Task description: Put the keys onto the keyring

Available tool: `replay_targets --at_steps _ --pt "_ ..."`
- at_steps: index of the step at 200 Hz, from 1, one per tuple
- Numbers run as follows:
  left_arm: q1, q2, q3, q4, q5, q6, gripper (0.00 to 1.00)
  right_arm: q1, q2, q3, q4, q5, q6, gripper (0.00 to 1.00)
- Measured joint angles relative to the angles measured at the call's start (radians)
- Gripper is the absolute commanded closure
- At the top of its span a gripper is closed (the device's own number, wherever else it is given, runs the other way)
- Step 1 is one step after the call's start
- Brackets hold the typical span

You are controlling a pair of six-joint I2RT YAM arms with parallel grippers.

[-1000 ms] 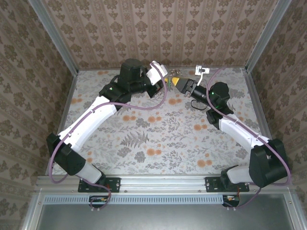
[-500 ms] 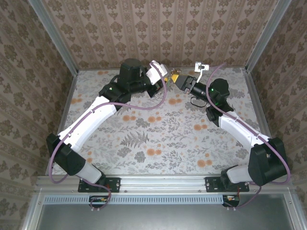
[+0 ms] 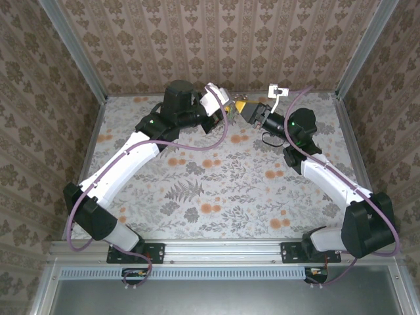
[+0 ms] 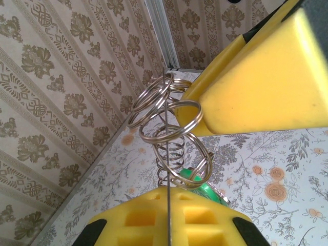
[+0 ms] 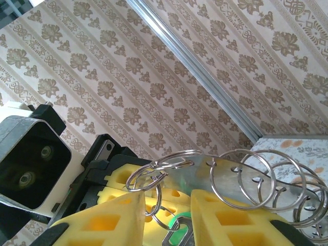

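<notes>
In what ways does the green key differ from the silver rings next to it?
The green key has a bright coloured head; the silver rings are bare metal. One green key is visible, but the rings are several, linked together. The key is partly hidden, while the rings show almost whole. Both sit together in one bunch.
</notes>
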Motion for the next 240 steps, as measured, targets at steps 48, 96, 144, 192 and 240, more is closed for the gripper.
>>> replay_targets --at_steps 48,96,144,192,240 --pt "-0.001 0.000 0.000 0.000 0.000 0.000 1.00 0.001 0.009 0.000 0.031 -0.003 0.027 0.65" --pt "-0.001 0.000 0.000 0.000 0.000 0.000 1.00 0.014 0.018 0.000 0.053 -0.012 0.046 0.66" --pt "-0.001 0.000 0.000 0.000 0.000 0.000 1.00 0.027 0.027 0.000 0.058 -0.016 0.049 0.68" --pt "-0.001 0.000 0.000 0.000 -0.002 -0.001 1.00 0.032 0.051 0.005 0.091 -0.019 0.069 0.72" --pt "0.000 0.000 -0.006 0.001 -0.009 -0.001 1.00 0.032 0.065 0.006 0.100 -0.019 0.080 0.82"
